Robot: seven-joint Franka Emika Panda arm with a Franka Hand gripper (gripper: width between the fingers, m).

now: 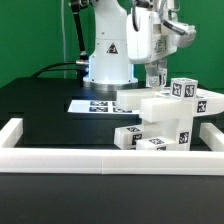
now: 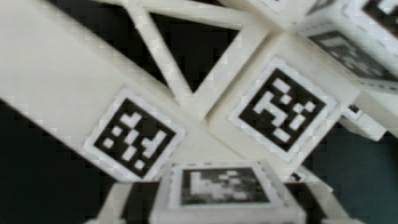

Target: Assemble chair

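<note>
We saw the chair as a cluster of white blocky tagged pieces on the black worktop, toward the exterior view's right and just behind the long low white border frame. Several thick beams lay across the pile, with smaller tagged blocks beneath them and one tagged block on top near the middle. The pincer hung directly above the beams, close to their upper surfaces; its fingers stood partly open, closed on a small tagged block (the wrist view showed it between them). There, the chair filled the picture with large tags. The marker board lay flat beside the pile, before the robot's base.
</note>
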